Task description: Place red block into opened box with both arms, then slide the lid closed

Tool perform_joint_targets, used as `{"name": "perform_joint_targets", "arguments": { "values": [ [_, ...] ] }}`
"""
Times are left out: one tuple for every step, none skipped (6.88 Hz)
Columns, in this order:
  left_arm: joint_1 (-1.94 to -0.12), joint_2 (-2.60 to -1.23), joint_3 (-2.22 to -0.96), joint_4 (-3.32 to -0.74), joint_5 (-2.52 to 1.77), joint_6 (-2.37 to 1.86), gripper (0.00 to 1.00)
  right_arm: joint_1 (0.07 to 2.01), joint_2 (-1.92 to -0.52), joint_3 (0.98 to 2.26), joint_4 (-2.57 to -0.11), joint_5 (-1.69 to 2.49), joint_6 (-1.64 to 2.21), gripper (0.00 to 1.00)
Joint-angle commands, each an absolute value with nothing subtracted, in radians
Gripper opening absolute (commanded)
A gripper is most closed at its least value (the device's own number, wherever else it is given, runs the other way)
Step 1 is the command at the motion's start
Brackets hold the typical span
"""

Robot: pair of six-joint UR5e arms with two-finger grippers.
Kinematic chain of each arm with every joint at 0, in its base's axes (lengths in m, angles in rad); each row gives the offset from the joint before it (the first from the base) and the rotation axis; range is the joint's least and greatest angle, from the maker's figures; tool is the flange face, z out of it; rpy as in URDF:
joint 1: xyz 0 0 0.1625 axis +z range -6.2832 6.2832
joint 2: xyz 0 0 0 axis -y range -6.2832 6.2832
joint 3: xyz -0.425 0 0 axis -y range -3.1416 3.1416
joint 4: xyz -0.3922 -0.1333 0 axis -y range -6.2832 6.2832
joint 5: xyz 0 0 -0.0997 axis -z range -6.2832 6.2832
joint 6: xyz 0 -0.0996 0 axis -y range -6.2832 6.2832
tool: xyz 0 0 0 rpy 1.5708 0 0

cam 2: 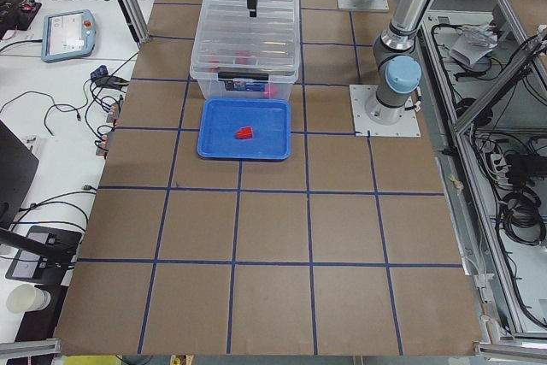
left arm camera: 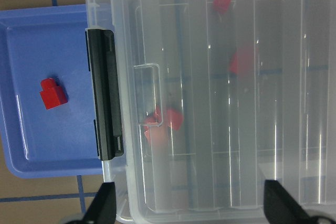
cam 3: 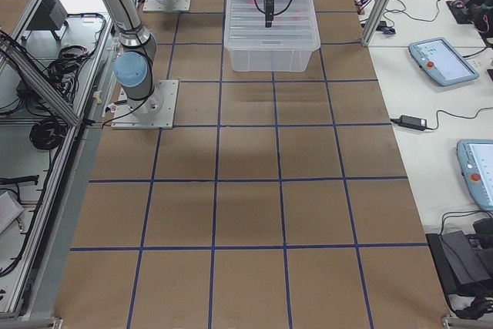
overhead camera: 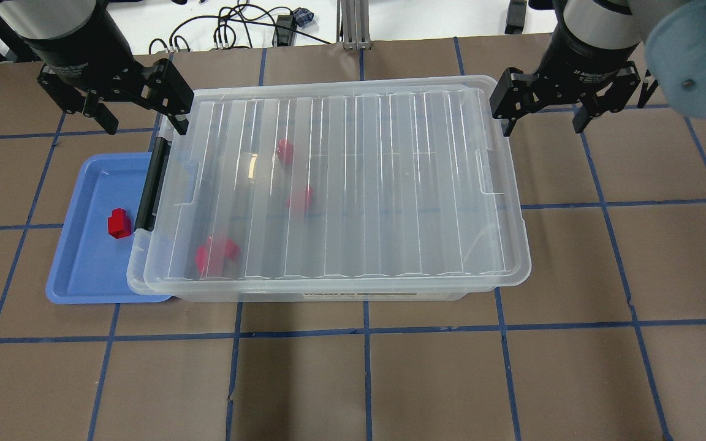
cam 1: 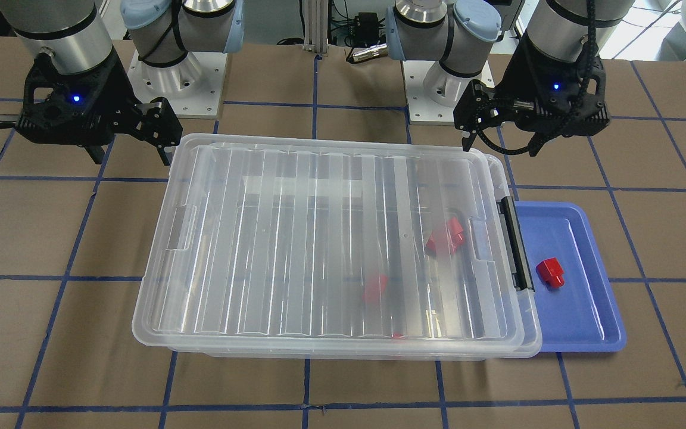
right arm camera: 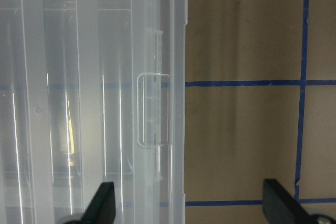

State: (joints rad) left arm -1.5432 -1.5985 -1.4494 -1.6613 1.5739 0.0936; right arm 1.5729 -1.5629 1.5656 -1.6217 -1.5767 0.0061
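Right now, the red block (overhead camera: 119, 222) you are after lies on the blue tray (overhead camera: 83, 275), just left of the black bar (overhead camera: 151, 184) on the box (overhead camera: 328, 296) in the overhead view. It is probably light, rigid and slick, so pinch across its chunky body, not the stub. The lid (overhead camera: 353, 184) covers the box, sitting slightly right. It looks thin and flexible, so push it at a short end. The left gripper (overhead camera: 144, 127) and right gripper (overhead camera: 542, 130) hover at the far corners, jaws wide and empty. Count one block on the tray, at least three under the lid, and one box, lid and tray.

Lid (overhead camera: 353, 184) clear glossy plastic; table (overhead camera: 512, 380) prob. matt paper.
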Motion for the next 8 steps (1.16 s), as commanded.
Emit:
{"name": "perform_joint_targets", "arguments": {
  "values": [
    [-1.543,-1.598,-1.448,-1.661,1.574,0.094,1.0,1.572,-1.562,1.555,-1.603,-1.577,0.006,1.0],
    [-1.543,-1.597,-1.451,-1.661,1.574,0.094,1.0,1.572,-1.562,1.557,-1.603,-1.577,0.006,1.0],
    [-1.543,-1.597,-1.45,-1.661,1.574,0.094,1.0,1.572,-1.562,1.56,-1.605,-1.577,0.006,1.0],
    [-1.543,-1.591,-1.451,-1.661,1.574,0.094,1.0,1.571,-1.562,1.56,-1.602,-1.578,0.006,1.0],
    [-1.543,-1.591,-1.453,-1.663,1.574,0.095,1.0,1.568,-1.56,1.56,-1.601,-1.578,0.006,1.0],
    [-1.543,-1.594,-1.453,-1.661,1.574,0.095,1.0,1.569,-1.562,1.568,-1.605,-1.577,0.005,1.0],
    [-1.543,-1.594,-1.453,-1.661,1.574,0.095,1.0,1.569,-1.556,1.569,-1.62,-1.575,-0.008,1.0],
    [-1.543,-1.597,-1.453,-1.661,1.575,0.097,1.0,1.572,-1.53,1.568,-1.637,-1.577,-0.003,1.0]
  ]
}}
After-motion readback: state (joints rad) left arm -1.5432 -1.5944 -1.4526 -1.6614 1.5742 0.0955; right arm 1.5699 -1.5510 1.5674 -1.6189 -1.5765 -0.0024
